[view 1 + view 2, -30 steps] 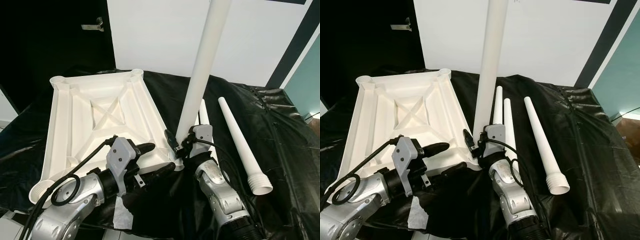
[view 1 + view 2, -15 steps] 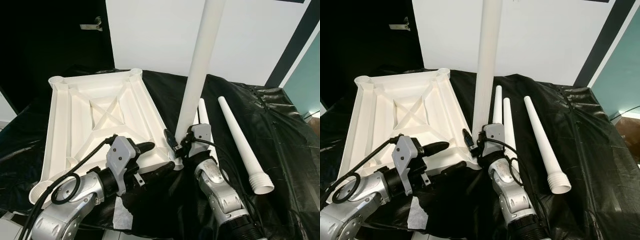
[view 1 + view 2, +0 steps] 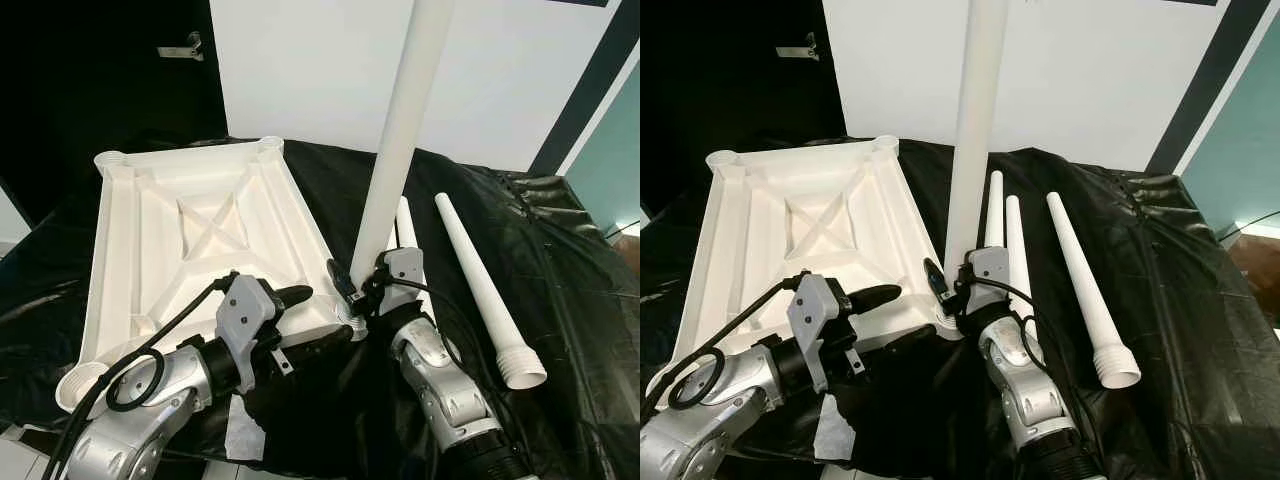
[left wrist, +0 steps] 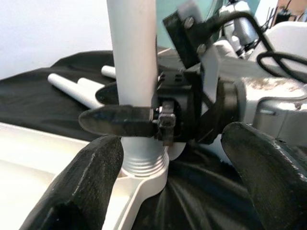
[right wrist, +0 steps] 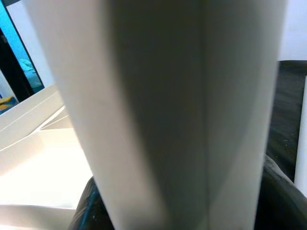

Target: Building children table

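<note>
The white table top (image 3: 190,152) lies upside down on the black cloth (image 3: 570,250). One white leg (image 3: 395,160) stands upright in its near right corner socket (image 4: 144,170). My right gripper (image 3: 358,290) is shut on this leg just above the socket, also seen as black fingers (image 4: 120,120) clamped round the tube. The leg (image 5: 168,110) looms close in the right wrist view. My left gripper (image 3: 308,318) is open. One finger lies over the table top's near rim and the other below it, beside the socket. Three loose legs (image 3: 1080,280) lie on the cloth to the right.
The cloth drapes over a low surface and is wrinkled at the right. A scrap of white paper (image 3: 243,435) lies under my left arm. A white wall (image 3: 320,70) stands behind, with a dark door at the left.
The view has shifted slightly. The upright leg's top leans a little less to the right. Both grippers keep their places.
</note>
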Available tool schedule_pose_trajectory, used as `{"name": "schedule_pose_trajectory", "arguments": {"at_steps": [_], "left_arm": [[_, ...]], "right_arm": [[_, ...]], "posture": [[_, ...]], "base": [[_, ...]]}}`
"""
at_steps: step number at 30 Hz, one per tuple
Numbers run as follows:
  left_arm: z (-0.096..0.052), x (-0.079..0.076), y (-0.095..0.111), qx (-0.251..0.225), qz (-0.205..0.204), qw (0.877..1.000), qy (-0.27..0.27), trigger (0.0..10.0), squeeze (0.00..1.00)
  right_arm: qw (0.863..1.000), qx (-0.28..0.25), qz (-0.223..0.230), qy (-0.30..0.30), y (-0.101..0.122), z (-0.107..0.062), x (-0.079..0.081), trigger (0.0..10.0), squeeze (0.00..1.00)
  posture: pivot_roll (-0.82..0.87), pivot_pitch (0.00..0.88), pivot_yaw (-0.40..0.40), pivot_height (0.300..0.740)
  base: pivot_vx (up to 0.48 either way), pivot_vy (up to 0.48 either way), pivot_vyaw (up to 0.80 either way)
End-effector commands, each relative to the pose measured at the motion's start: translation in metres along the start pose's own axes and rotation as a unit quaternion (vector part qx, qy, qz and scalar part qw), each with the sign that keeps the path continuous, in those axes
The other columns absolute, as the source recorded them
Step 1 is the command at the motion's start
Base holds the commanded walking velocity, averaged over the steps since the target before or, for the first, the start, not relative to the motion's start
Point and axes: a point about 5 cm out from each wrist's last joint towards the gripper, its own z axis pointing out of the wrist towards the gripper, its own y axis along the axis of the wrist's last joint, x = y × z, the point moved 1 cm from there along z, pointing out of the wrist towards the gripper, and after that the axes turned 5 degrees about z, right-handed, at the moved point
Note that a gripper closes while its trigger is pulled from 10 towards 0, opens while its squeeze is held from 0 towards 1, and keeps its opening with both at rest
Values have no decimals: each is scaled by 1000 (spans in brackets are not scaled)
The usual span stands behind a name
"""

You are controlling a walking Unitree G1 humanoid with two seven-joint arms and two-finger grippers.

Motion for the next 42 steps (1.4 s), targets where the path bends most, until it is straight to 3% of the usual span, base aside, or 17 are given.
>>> {"name": "schedule_pose_trajectory", "arguments": {"at_steps": [1,2,3,4,5,6,14,15,16,19,29,30,31,32,33,34,42], "left_arm": [[1,-1,-4,9,4,1000,6,10000,0],[1,-1,-5,12,5,1000,4,10000,0],[1,-2,-6,14,6,1000,3,10000,0],[1,-2,-6,14,6,1000,3,10000,0],[1,-2,-6,15,6,1000,3,10000,0],[1,-2,-6,16,6,1000,2,10000,0],[0,-1,-7,16,6,1000,1,10000,0],[0,0,-7,16,7,1000,0,10000,0],[0,0,-7,16,7,1000,-1,10000,0],[1,1,-8,16,9,1000,-4,10000,0],[4,-1,-8,15,9,1000,-9,10000,0],[4,-1,-7,14,10,1000,-10,10000,0],[4,-1,-7,14,10,1000,-10,10000,0],[4,-1,-7,14,10,1000,-10,10000,0],[4,-1,-7,14,11,1000,-10,10000,0],[4,-1,-7,14,10,1000,-10,10000,0],[5,-2,-5,12,12,1000,-11,10000,0]], "right_arm": [[999,52,-6,-6,-20,-8,-10,10000,31],[999,49,2,-3,-18,-9,-12,10000,643],[999,47,4,0,-17,-9,-15,10000,835],[999,47,4,0,-17,-9,-15,10000,835],[999,45,0,4,-16,-10,-16,10000,969],[999,42,-3,11,-14,-11,-19,10000,1000],[997,32,-29,56,-4,-14,-34,10000,1000],[996,31,-34,75,0,-14,-38,10000,459],[994,29,-40,98,4,-14,-42,10000,0],[988,25,-51,146,14,-10,-47,10000,0],[974,32,-64,216,23,0,-51,10000,0],[969,38,-66,233,23,1,-51,7412,0],[966,42,-69,245,23,2,-51,3412,0],[966,42,-69,245,23,2,-51,3412,0],[963,47,-72,254,23,3,-52,1333,0],[962,50,-73,258,23,3,-53,0,0],[959,70,-63,268,16,3,-59,0,0]], "posture": [[124,0,-82,740],[124,0,-82,740],[123,0,-82,740],[123,0,-82,740],[121,0,-79,740],[120,0,-77,740],[109,0,-70,740],[106,0,-68,740],[105,0,-66,740],[99,0,-60,740],[102,0,-57,740],[105,0,-56,740],[105,0,-56,740],[105,0,-56,740],[107,0,-57,740],[108,0,-57,740],[108,0,-58,740]], "base": [[0,0,0],[0,0,0],[0,0,0],[0,0,0],[0,0,0],[0,0,0],[0,0,0],[0,0,0],[0,0,0],[0,0,0],[0,0,0],[0,0,0],[0,0,0],[0,0,0],[0,0,0],[0,0,0],[0,0,0]]}}
